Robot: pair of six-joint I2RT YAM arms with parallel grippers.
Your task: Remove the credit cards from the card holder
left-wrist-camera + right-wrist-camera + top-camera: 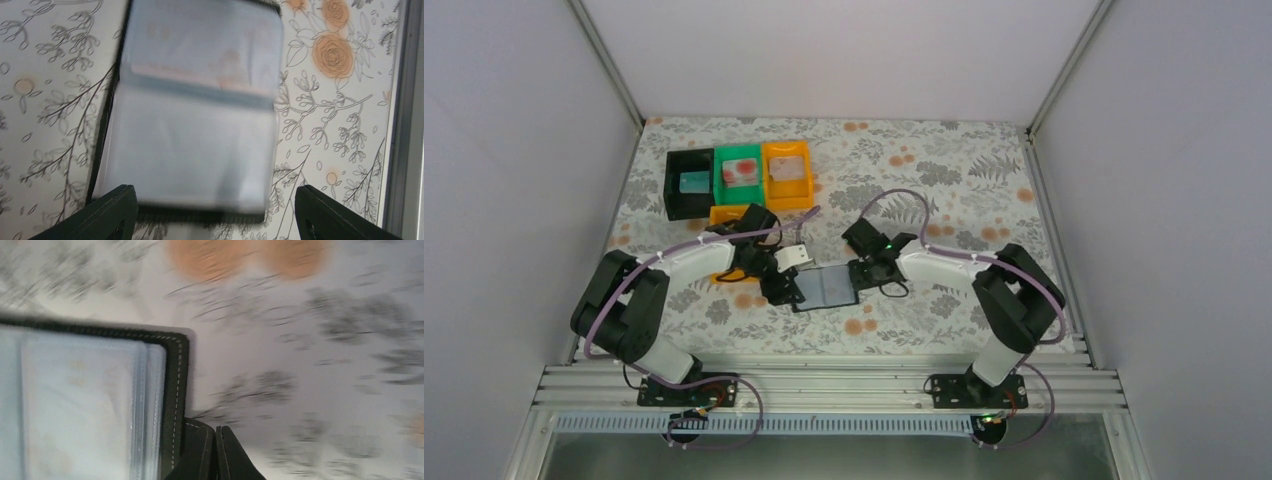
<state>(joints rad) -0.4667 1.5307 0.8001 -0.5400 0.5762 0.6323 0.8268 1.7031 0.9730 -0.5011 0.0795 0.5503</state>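
card holder (827, 287) 1, open | credit cards (692, 182) 3, in 3 trays (786, 148)

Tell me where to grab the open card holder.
Probably by the dark border of the card holder nearest the left end effector, coming in low from that side: it lies open and flat, so only that thin edge can be pinched.

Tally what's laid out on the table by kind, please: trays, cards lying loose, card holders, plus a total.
Trays: 4 (black tray, green tray, orange tray, second orange tray, partly hidden)
Loose cards, one per tray: 3 (teal card, white-and-red card, pale grey card)
Card holder: 1
Total: 8
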